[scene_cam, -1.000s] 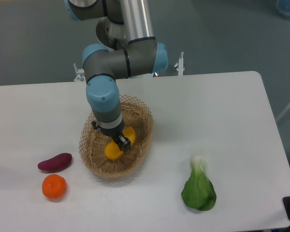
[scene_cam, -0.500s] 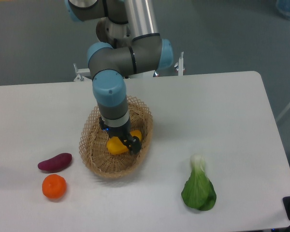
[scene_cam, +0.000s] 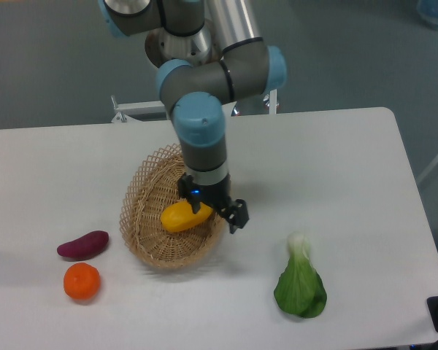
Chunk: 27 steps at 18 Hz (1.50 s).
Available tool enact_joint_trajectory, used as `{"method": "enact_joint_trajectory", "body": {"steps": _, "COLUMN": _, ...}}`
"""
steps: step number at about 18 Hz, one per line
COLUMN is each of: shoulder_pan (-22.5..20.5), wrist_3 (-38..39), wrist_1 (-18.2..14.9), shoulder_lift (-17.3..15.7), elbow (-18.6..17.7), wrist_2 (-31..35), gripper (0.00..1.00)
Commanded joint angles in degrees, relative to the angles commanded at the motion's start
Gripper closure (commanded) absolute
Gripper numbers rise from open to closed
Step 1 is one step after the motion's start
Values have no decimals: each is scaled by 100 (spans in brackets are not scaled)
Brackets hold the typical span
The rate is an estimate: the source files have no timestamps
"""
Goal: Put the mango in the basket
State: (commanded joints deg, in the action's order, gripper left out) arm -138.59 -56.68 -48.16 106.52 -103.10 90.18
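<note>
Your gripper [scene_cam: 220,212] sits over the right-hand rim of the basket [scene_cam: 147,191], and the mango [scene_cam: 184,216] lies inside on the woven base, toward that same side. One dark finger [scene_cam: 238,216] juts out beyond the rim while the other overlaps the mango's right end in view, so the fingers look spread apart with nothing clamped between them (whether the inner one is actually touching the fruit, you cannot tell from this angle). Judging by that, the placing itself looks done and the step in hand is the retreat. You are already raised above the lattice rim and travelling sideways to the right, clear of the basket. Keep clear of the fruit so it doesn't roll.

The mango is smooth, yellow-orange and oblong, lying nearly level with a slight curve, its left end the brighter yellow. It takes up a modest share of the basket floor and rests fully below the rim.
</note>
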Motion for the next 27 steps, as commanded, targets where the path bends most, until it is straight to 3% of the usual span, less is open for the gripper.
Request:
{"method": "enact_joint_trajectory", "body": {"steps": 5, "shoulder_pan": -414, "wrist_3": -342, "wrist_1": -966, "shoulder_lift": 26, "elbow": 623, "wrist_2": -193, "gripper": 0}}
{"method": "enact_joint_trajectory", "body": {"steps": 7, "shoulder_pan": -563, "wrist_3": -667, "wrist_1": -1151, "shoulder_lift": 62, "elbow": 765, "wrist_2": -211, "gripper": 0}}
{"method": "enact_joint_trajectory", "body": {"steps": 19, "shoulder_pan": -1556, "wrist_3": -2662, "wrist_1": -1187, "shoulder_lift": 123, "elbow": 836, "wrist_2": -211, "gripper": 0}}
{"method": "enact_joint_trajectory", "body": {"steps": 23, "shoulder_pan": -1811, "wrist_3": -2796, "wrist_1": -1187, "shoulder_lift": 237, "elbow": 888, "wrist_2": -228, "gripper": 0}}
{"method": "enact_joint_trajectory", "body": {"steps": 27, "shoulder_pan": -2013, "wrist_3": -3401, "wrist_1": -1179, "shoulder_lift": 352, "elbow": 1003, "wrist_2": -220, "gripper": 0}}
